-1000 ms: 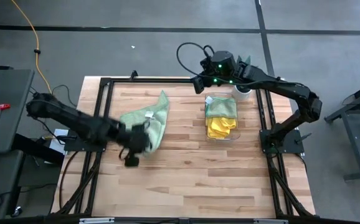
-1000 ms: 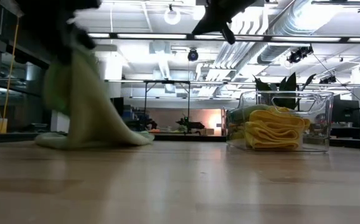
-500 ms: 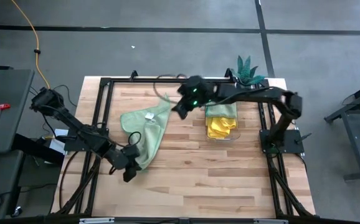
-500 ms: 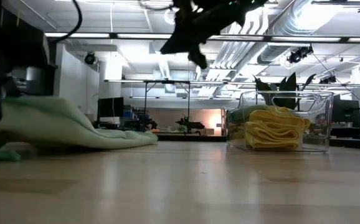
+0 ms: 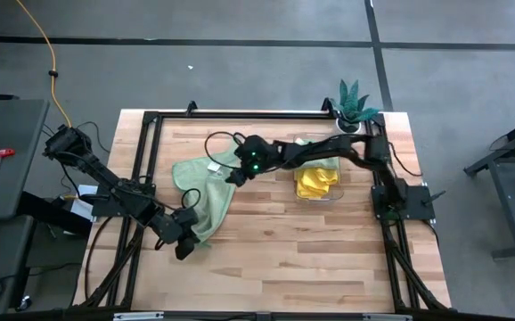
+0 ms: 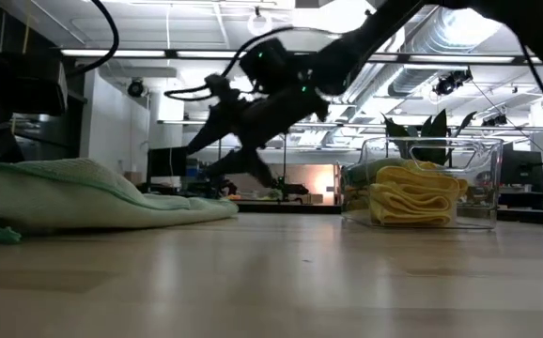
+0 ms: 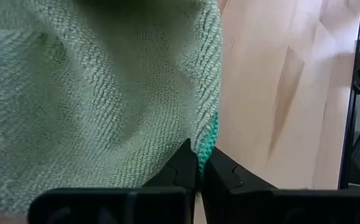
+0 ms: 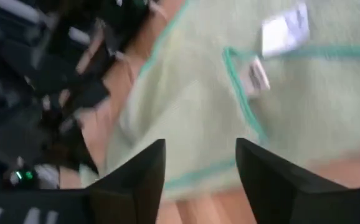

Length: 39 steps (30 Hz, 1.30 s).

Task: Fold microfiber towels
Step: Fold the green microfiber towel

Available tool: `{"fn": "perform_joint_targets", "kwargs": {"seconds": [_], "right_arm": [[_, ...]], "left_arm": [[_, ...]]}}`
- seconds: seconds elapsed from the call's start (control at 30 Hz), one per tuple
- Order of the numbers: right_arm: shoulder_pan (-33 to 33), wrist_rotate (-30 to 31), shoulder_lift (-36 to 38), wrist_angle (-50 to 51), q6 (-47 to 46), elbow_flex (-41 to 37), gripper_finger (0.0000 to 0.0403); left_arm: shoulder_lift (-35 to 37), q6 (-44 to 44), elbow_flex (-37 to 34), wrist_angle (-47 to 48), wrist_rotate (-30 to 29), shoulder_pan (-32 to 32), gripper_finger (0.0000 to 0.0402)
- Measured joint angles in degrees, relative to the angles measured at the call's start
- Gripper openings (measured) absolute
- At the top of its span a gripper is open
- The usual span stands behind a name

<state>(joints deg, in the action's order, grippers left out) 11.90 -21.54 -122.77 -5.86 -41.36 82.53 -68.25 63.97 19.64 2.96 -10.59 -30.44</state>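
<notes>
Sage green towel (image 5: 206, 183) lies rumpled on the left half of the wooden table (image 5: 275, 259), one corner trailing toward the table's near edge. Left gripper (image 5: 186, 239) sits low at that near corner, fingers pinched tight on the towel's darker green hem (the left wrist view shows the hem caught right between the tips). Right gripper (image 5: 236, 171) hangs over the towel's far, right-hand edge with its fingers spread apart (image 8: 139, 177), nothing between them; a white care label (image 8: 284, 29) and a line of green edging show just beyond.

Clear bin (image 5: 318, 174) to the right holds yellow towels (image 5: 315, 182) and a green one already stacked. Small potted plant (image 5: 353, 100) stands at the far right corner.

Judgement: the step is spreading the cloth flat before any fold. To do it well, the right gripper should come down on the corner proper, not mid-edge, and close on a single layer. Then both arms draw apart evenly, keeping the cloth low so it lays without wrinkles. Risk: catching a doubled fold near the label.
</notes>
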Motion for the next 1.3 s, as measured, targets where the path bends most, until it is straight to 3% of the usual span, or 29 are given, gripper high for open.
{"fn": "perform_joint_targets", "kwargs": {"seconds": [0.23,0.4,0.77,0.93,1.3], "right_arm": [[-0.27,0.31,-8.65,-0.24,0.08,8.68,0.0201],[-0.38,1.04,-12.83,7.24,4.35,15.02,0.0202],[-0.21,1.46,-12.67,22.85,14.38,23.53,0.0202],[0.09,7.64,-12.49,25.60,16.54,28.32,0.0202],[-1.17,7.58,-15.02,30.61,15.55,28.06,0.0202]], "left_arm": [[0.00,-0.05,0.00,0.12,0.04,0.00,0.0000],[0.00,1.02,0.00,0.24,0.49,0.00,0.0000],[0.00,1.85,0.00,0.64,0.76,0.01,0.0000],[0.00,1.84,0.00,0.68,0.85,0.00,0.0000],[0.00,-0.09,0.00,0.74,0.85,0.00,0.0000]]}}
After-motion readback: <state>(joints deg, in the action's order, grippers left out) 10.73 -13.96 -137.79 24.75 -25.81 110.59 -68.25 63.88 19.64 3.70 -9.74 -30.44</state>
